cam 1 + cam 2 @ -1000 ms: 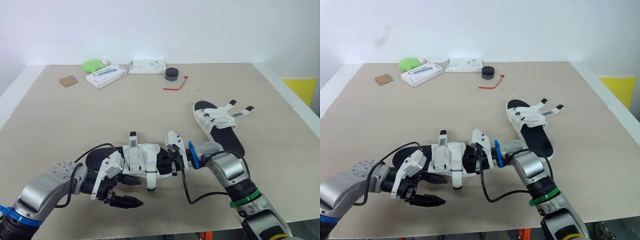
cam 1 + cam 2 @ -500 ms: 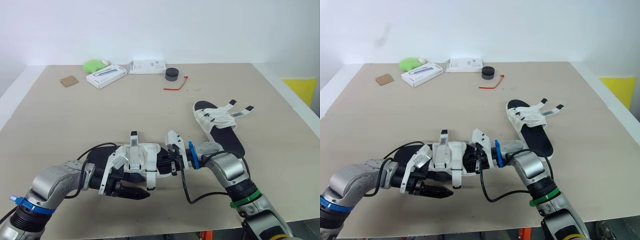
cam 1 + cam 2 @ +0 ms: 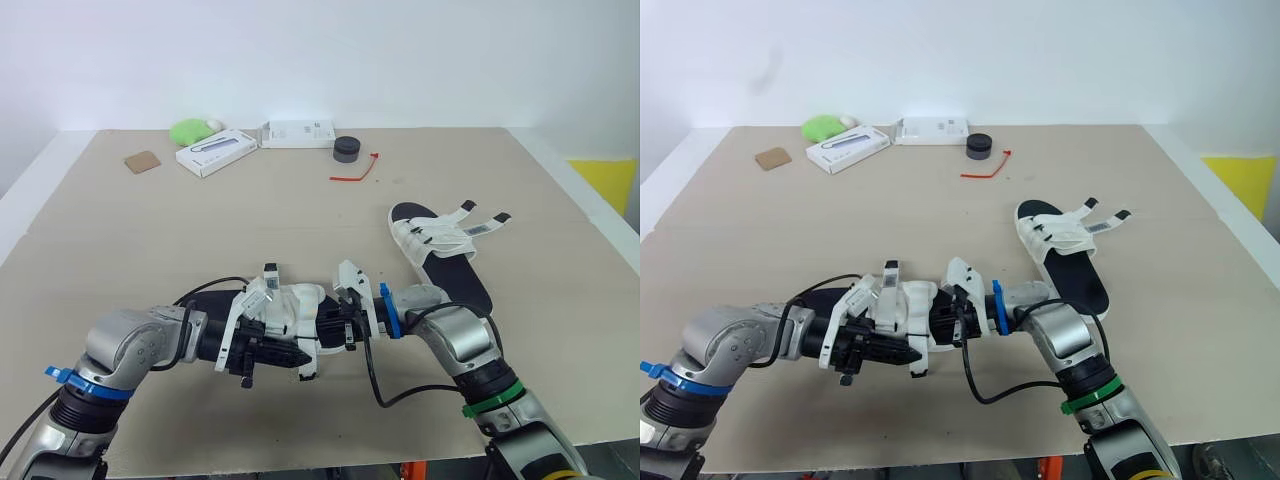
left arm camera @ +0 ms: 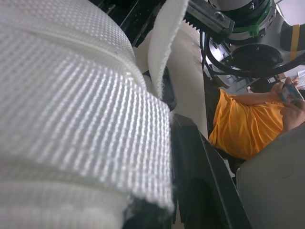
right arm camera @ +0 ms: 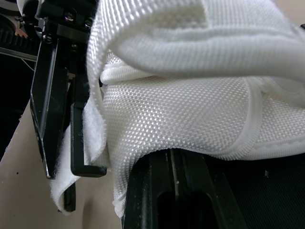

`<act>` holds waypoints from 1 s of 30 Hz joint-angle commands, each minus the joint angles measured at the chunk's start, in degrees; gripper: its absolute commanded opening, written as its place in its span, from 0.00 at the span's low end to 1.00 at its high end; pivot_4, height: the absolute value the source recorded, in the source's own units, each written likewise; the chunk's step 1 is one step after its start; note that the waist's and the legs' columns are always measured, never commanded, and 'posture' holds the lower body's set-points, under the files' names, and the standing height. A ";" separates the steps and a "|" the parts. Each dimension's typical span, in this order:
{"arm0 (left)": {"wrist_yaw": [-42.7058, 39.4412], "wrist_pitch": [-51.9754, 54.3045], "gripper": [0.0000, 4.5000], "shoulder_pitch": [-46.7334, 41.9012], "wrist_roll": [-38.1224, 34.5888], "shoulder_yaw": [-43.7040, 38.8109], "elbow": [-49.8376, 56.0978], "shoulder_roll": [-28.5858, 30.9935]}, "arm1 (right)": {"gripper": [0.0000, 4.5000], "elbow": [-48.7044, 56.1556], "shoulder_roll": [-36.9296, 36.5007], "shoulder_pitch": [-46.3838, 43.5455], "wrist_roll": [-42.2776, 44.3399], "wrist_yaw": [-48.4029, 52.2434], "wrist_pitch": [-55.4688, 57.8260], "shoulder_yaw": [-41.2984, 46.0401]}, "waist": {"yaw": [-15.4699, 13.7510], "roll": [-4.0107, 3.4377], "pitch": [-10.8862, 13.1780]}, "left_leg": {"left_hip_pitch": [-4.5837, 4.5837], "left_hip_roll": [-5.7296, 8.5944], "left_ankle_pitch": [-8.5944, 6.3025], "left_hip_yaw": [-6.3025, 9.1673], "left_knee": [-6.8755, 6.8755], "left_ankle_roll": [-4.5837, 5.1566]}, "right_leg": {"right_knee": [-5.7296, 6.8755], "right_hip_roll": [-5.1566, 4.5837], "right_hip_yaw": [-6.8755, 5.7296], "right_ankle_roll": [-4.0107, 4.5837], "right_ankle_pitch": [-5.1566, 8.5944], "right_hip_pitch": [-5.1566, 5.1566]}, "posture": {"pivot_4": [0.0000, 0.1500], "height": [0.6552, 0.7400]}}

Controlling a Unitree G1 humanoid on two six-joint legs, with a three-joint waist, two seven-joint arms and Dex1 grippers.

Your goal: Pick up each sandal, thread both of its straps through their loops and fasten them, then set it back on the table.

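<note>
The near sandal [image 3: 292, 303], black sole with white mesh straps, lies at the table's front between my two grippers. My left gripper [image 3: 275, 352] is shut on one of its white straps [image 4: 86, 143] at the side facing me. From the other side, my right gripper [image 3: 343, 325] is shut over the sandal's sole, under the mesh upper [image 5: 181, 114]. The left gripper's black fingers [image 5: 55, 109] show past the strap in the right wrist view. The second sandal [image 3: 440, 255] lies flat farther right, its two straps [image 3: 482, 221] loose and splayed out.
At the table's far edge sit two white boxes [image 3: 215, 152] [image 3: 300, 133], a green object [image 3: 188, 130], a black puck [image 3: 347, 149], a red tie [image 3: 352, 173] and a brown square [image 3: 143, 161]. A person in an orange shirt [image 4: 243, 129] sits beyond the table's front.
My left gripper moved right and up from the table's front to the near sandal and shut on its strap. The right gripper kept its place.
</note>
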State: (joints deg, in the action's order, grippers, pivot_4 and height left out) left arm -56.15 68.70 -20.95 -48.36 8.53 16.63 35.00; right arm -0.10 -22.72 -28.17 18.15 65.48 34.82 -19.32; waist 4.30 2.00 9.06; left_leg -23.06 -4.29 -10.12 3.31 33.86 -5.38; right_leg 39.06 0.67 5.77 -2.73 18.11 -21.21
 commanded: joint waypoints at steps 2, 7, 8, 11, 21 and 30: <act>0.15 0.46 0.01 -0.98 -1.84 -0.92 0.95 -0.44 | 0.00 -3.32 0.11 2.47 -1.41 -0.86 2.20 -3.17 | 0.00 0.00 0.00 | 0.00 0.00 0.00 0.00 0.00 0.00 | 0.00 0.00 0.00 0.00 0.00 0.00 | 1.00 1.00; 1.66 5.39 0.01 -1.66 -5.92 -4.16 0.82 -0.32 | 0.00 -3.38 0.14 2.53 -1.47 -0.80 2.12 -3.25 | 0.01 0.00 0.00 | 0.00 0.00 0.00 0.00 0.00 0.00 | 0.00 0.00 0.00 0.00 0.00 -0.01 | 1.00 1.00; 1.61 7.27 0.01 -1.85 -7.73 -5.15 1.00 -0.03 | 0.00 -3.43 0.13 2.47 -1.48 -0.74 2.09 -3.25 | 0.05 0.00 0.01 | -0.01 0.00 0.00 0.00 0.00 0.00 | 0.00 0.00 0.00 0.00 0.00 -0.02 | 1.00 1.00; 0.13 12.56 0.01 -1.95 -13.04 -7.24 1.84 2.20 | 0.00 -3.61 0.14 2.32 -1.64 -0.58 1.94 -3.38 | 0.18 0.01 0.02 | -0.05 -0.01 -0.01 0.00 -0.02 0.00 | 0.00 0.02 0.00 0.01 0.01 -0.07 | 1.00 1.00; -7.05 22.61 0.01 -4.68 -27.38 -9.91 -1.56 11.62 | 0.00 -4.99 0.57 1.33 -1.91 -0.06 1.14 -3.62 | 0.45 0.07 0.08 | -0.03 -0.03 -0.05 0.01 -0.08 -0.05 | 0.00 0.04 0.00 0.10 0.06 -0.13 | 1.00 1.00; 23.39 21.53 0.01 -16.83 -40.96 -15.73 -27.91 -4.50 | 0.00 -4.98 0.92 1.50 -2.05 -0.46 1.05 -3.50 | 0.41 0.17 0.10 | -0.04 -0.03 -0.05 0.07 0.03 -0.03 | 0.03 0.07 -0.01 0.04 -0.04 -0.08 | 1.00 1.00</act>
State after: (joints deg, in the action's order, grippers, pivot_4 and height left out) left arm -39.20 92.05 -36.12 -84.04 -3.56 -7.87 31.75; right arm -1.38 -21.56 -29.13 18.16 66.17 34.28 -19.93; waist 4.71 2.17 9.16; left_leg -23.11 -4.32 -10.16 3.38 33.92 -5.41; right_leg 39.09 0.75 5.77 -2.72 18.06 -21.28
